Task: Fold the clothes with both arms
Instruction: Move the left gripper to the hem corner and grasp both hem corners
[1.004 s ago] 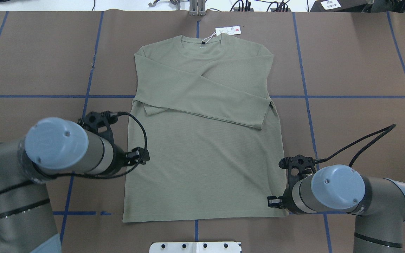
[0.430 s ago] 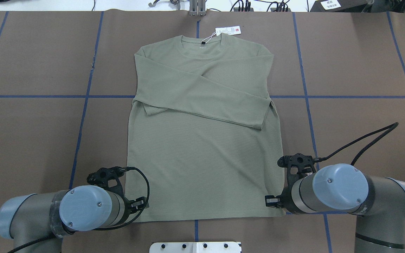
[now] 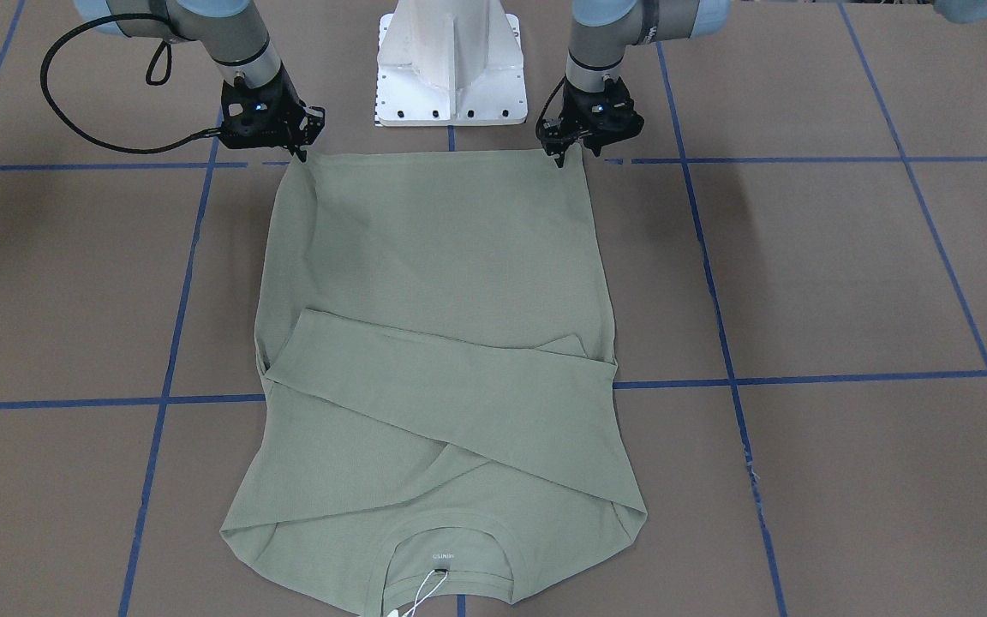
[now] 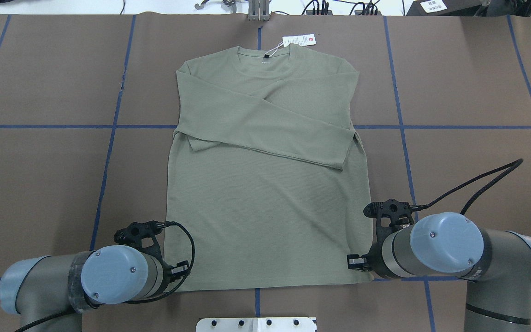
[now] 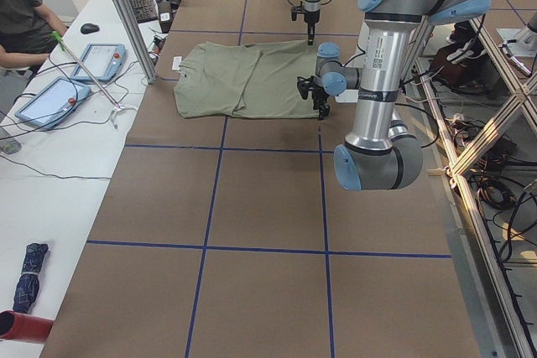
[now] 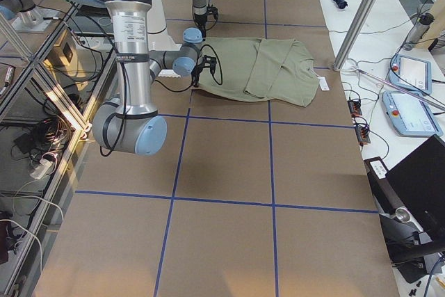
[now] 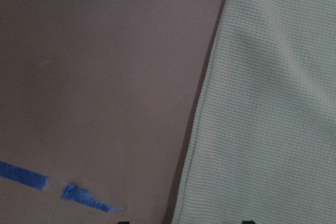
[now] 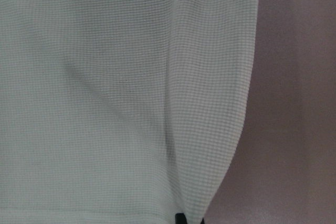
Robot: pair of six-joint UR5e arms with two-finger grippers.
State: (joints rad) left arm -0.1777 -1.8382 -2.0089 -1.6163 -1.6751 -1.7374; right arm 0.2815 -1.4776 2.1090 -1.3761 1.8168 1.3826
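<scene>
The olive-green shirt (image 4: 265, 193) lies flat on the brown table, collar (image 4: 263, 53) far from me, both sleeves folded across the chest. Its white hang tag (image 4: 298, 40) lies beyond the collar. My left gripper (image 3: 564, 158) stands at the near hem corner on my left. In the left wrist view (image 7: 185, 221) its tips are wide apart and straddle the shirt's side edge (image 7: 199, 129). My right gripper (image 3: 299, 154) is at the other hem corner. In the right wrist view (image 8: 189, 219) its tips are together on the cloth, and creases run to them.
The white base pedestal (image 3: 451, 60) stands just behind the hem. Blue tape lines (image 4: 109, 138) grid the table. In the exterior left view, a side table with tablets (image 5: 50, 98), a metal post (image 5: 126, 14) and a seated person (image 5: 25, 14) are beyond the collar end.
My left arm has swung back from the shirt's side edge to the near hem corner and come to rest there. My right arm has barely moved.
</scene>
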